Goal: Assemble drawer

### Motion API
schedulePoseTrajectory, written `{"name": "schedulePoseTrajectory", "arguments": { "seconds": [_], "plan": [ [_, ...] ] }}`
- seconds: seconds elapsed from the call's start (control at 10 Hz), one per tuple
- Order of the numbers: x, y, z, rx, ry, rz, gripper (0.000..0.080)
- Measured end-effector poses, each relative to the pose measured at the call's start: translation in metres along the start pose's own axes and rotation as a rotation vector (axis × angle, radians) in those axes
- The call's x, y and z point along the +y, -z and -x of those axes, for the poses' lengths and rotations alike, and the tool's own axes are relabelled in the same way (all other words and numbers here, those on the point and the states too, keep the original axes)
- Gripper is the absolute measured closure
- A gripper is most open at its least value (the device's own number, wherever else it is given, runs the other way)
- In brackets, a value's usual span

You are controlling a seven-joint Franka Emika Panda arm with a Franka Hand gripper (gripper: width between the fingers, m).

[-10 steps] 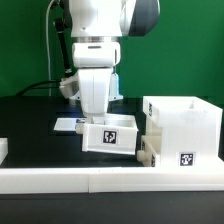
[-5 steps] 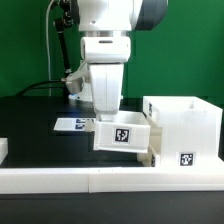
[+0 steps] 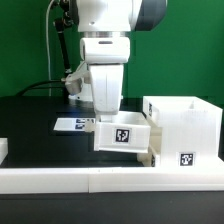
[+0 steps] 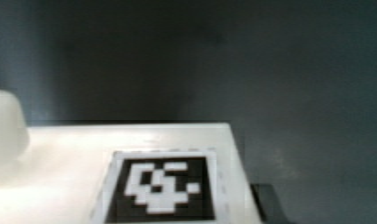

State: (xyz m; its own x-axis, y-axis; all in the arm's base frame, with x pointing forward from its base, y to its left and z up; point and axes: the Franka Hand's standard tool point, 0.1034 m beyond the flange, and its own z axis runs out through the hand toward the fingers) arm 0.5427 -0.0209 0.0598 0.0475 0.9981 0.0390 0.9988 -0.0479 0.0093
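Note:
In the exterior view my gripper (image 3: 108,117) is shut on a small white drawer box (image 3: 122,136) with a black marker tag on its front. It holds the box just above the table, with the box's right end against the open side of the larger white drawer housing (image 3: 183,128) on the exterior view's right. The wrist body hides the fingers there. The wrist view shows the box's white panel and tag (image 4: 162,186) close up, with a white fingertip (image 4: 265,198) at its edge.
The marker board (image 3: 70,125) lies flat on the black table behind the held box. A white ledge (image 3: 90,181) runs along the front. A small white part (image 3: 3,150) sits at the exterior view's far left.
Over the last second the arm moved the drawer box toward the exterior view's right and slightly up, against the housing. In the last half second nothing moved.

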Motion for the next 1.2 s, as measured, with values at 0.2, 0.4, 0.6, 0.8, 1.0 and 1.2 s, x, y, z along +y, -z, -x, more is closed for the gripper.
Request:
{"name": "schedulePoseTrajectory", "arguments": {
  "seconds": [0.2,0.4,0.6,0.8,1.0,1.2],
  "plan": [
    [-0.001,-0.002,0.01,0.02,0.058,-0.003,0.0757],
    [-0.002,-0.003,0.012,0.039,0.056,-0.004,0.0757],
    [-0.002,-0.004,0.008,0.039,0.058,-0.006,0.0757],
    [-0.002,-0.005,0.003,0.039,0.045,-0.008,0.0757],
    [-0.002,-0.005,0.001,0.04,0.04,-0.008,0.0757],
    [-0.003,-0.006,0.002,0.04,0.037,-0.01,0.0757]
  ]
}}
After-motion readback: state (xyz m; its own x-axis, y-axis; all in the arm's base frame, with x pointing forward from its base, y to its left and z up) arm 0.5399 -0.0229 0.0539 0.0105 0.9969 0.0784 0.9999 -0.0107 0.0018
